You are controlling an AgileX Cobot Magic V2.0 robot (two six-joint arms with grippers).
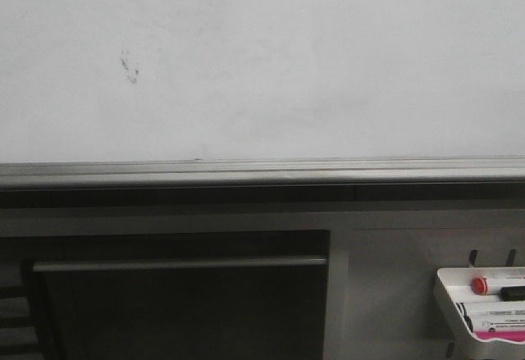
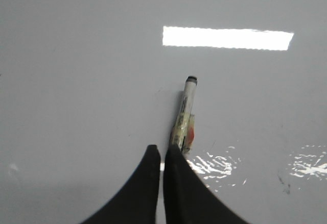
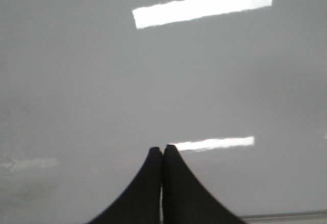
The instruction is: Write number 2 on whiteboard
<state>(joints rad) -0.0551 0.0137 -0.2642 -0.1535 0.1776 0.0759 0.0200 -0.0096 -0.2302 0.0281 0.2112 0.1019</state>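
The whiteboard [image 1: 287, 65] fills the upper front view; no number 2 shows on it, only a small faint dark smudge [image 1: 130, 66]. Neither gripper shows in the front view. In the left wrist view my left gripper [image 2: 162, 150] is shut, its fingers almost touching, facing the board [image 2: 76, 81]. A white marker [image 2: 185, 112] wrapped in glossy tape sticks out from behind one fingertip, its dark tip close to the board; how it is fixed is hidden. My right gripper [image 3: 162, 148] is shut and empty in front of the board [image 3: 76, 81].
A grey metal rail [image 1: 246, 171] runs along the board's lower edge, also in the right wrist view [image 3: 286, 217]. A small white marker tray [image 1: 447, 303] at lower right holds a red-capped marker [image 1: 480, 284] and others. A dark cabinet opening [image 1: 180, 311] lies below.
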